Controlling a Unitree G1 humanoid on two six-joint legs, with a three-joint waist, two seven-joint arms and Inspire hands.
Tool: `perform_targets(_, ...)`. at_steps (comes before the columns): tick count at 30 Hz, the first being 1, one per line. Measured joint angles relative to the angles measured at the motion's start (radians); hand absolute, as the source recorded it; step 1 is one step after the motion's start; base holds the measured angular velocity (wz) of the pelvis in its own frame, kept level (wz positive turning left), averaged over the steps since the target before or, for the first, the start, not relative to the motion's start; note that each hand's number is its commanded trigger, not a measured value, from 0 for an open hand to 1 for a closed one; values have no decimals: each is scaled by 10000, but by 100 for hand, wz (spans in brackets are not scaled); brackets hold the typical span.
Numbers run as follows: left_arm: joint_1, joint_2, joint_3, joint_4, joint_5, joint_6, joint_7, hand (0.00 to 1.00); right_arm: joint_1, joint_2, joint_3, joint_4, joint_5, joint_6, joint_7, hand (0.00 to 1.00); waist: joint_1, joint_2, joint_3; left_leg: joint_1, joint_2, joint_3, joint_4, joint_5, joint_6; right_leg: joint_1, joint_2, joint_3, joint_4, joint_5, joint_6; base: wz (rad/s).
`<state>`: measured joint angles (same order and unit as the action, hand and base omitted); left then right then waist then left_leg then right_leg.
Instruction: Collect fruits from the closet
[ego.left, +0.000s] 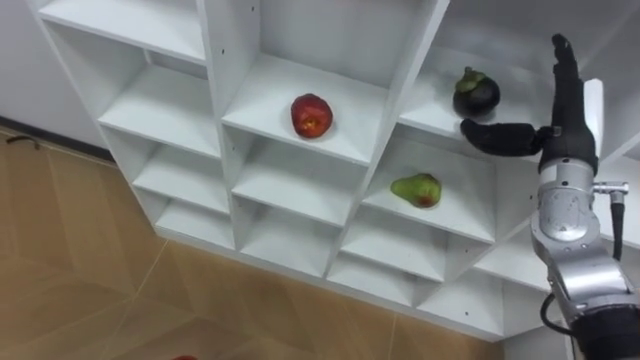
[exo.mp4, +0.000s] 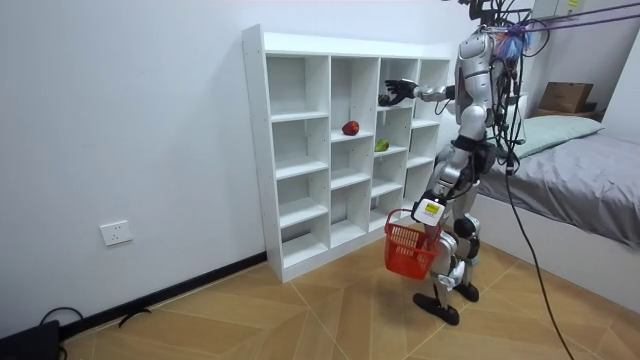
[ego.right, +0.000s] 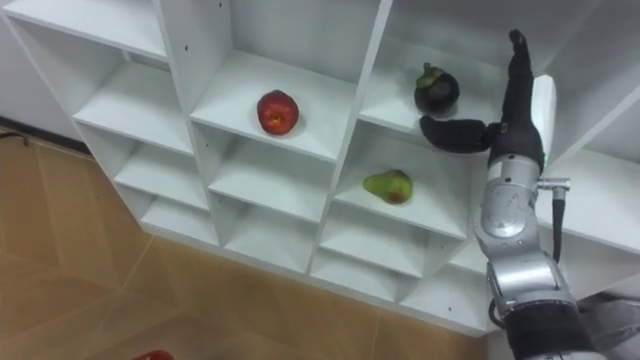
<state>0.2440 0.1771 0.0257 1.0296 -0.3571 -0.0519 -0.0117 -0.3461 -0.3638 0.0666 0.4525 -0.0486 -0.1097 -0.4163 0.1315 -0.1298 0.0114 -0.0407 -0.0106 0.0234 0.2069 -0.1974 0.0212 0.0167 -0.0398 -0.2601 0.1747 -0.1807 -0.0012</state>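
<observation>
1. the white shelf unit (ego.left: 222, 100) fills the upper part of the frame, and three fruits lie on it, each in its own compartment.
2. a red apple (ego.left: 311, 115) sits at upper centre. a green pear (ego.left: 417, 189) lies right of centre, one compartment lower. a dark round fruit (ego.left: 476, 93) with a green cap sits at upper right.
3. the right hand (ego.left: 572, 120) is raised at the right edge of the frame, beside the dark fruit. it is open and holds nothing: the fingers point straight up and the thumb stretches out just below the fruit. i cannot tell whether the thumb touches it.
4. in the room view the robot stands facing the shelf. its left hand (exo.mp4: 428, 210) hangs low at centre right of the frame, closed round the handle of a red basket (exo.mp4: 410, 250).
5. i cannot tell whether the basket holds anything.
6. judged from this, the task is at an early point. no fruit is off the shelf, and the step in hand looks like the reach for the dark fruit.
7. what is left is to grasp that fruit, drop it in the basket, then take the pear and the apple.
</observation>
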Motion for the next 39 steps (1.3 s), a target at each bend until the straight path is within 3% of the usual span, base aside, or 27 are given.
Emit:
perform_targets(20, -135, 29, -88, 94, -40, 126, -37, 100, -183, -135, 9, 744, -29, 14, 379, 0, 115, 18, 21, -35, -23, -37, 36, 17, 20, 21, -41, -158, 2, 0, 1, 0)
perform_targets(25, -189, 50, -110, 113, -39, 215, -246, 100, -431, -291, 314, 1112, -315, -27, 721, 0, 117, 131, 100, -43, -14, -72, 56, 28, 13, -45, -46, -149, 129, -1, 0, -1)
perform_targets(39, -330, 155, -127, 113, -29, 308, -403, 100, -880, -671, 697, 1657, -1359, -106, 1069, 0, 138, 10, 14, -350, -14, -166, 159, 93, 1, -196, -28, -195, 134, 48, -71, 0)
